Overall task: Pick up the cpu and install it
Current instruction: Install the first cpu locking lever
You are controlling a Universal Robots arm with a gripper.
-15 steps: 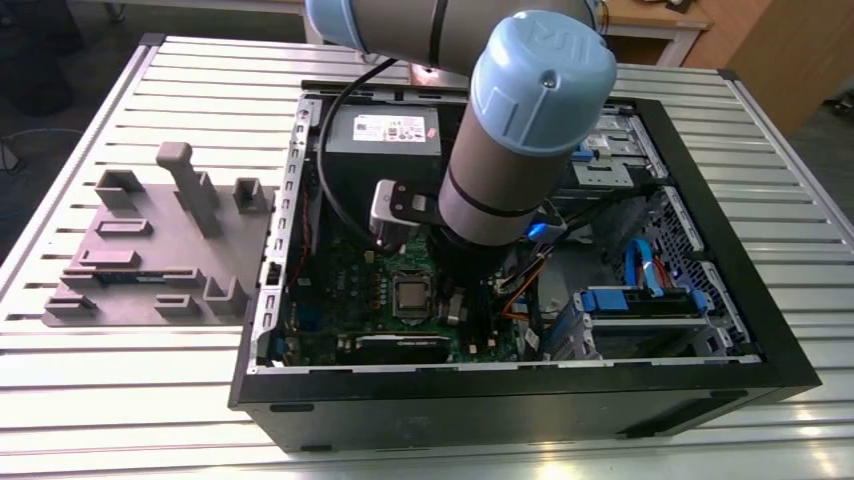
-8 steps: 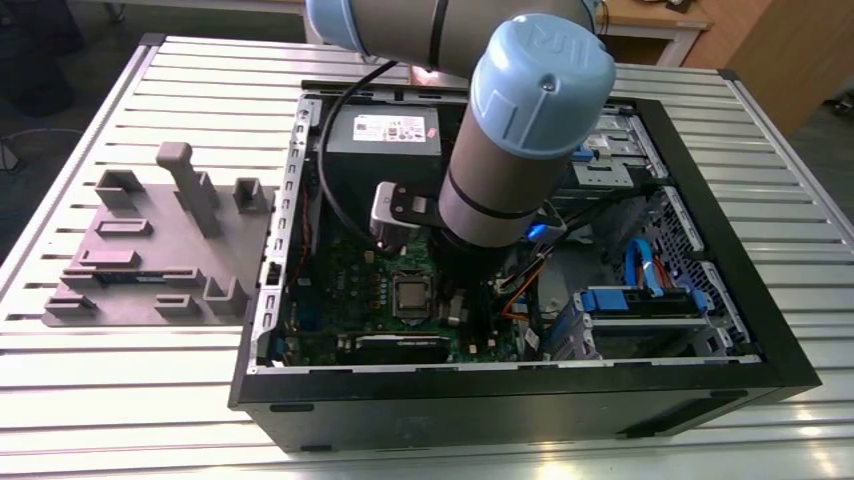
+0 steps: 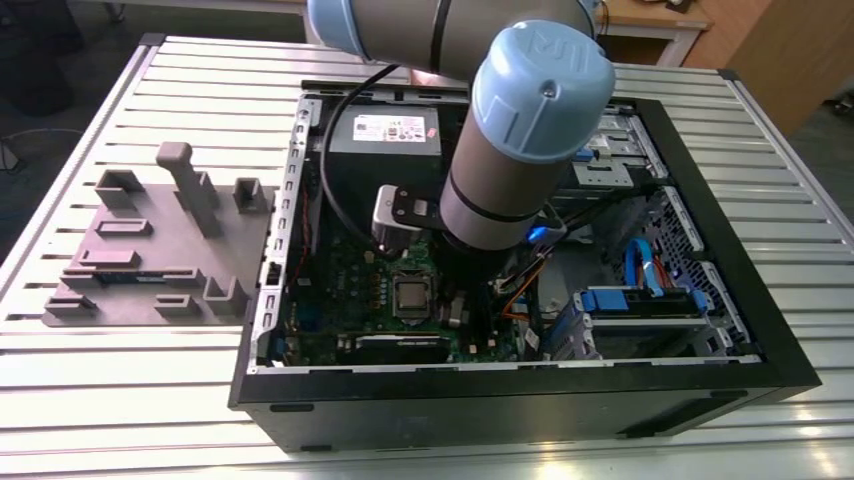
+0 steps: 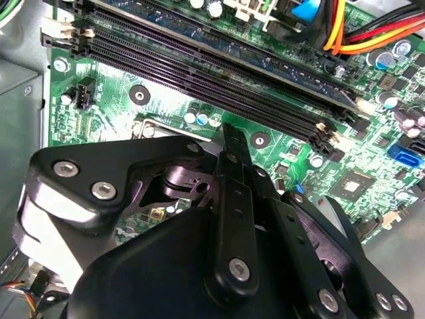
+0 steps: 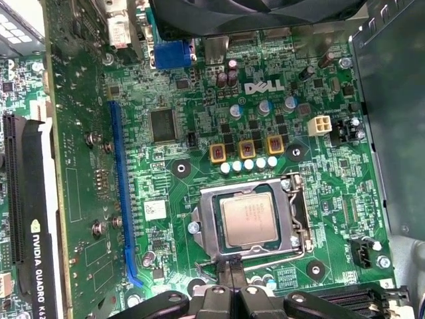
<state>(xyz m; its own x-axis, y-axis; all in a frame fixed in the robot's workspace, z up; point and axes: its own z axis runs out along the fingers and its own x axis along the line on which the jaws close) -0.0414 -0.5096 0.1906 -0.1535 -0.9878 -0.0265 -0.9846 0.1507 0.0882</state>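
One cpu (image 5: 248, 221) seated in socket (motherboard), end effector (image 5: 232, 279) just beside

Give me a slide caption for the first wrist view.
CPU seated in motherboard socket, pincer poised just beside it.

I see a silver-grey cpu (image 5: 248, 221) with a thin pale rim, sitting in a dull silver frame (image 5: 295, 219) on a bright green board (image 5: 319, 179) dotted with pale blue capacitors (image 5: 249, 164). A long blue slot (image 5: 123, 199) runs beside it. My end effector (image 4: 229, 143) is matt black with silver screws. From outside, the arm (image 3: 514, 150) is grey with a light blue cap; the case (image 3: 534, 400) is black, the counter (image 3: 160, 400) white and ribbed.
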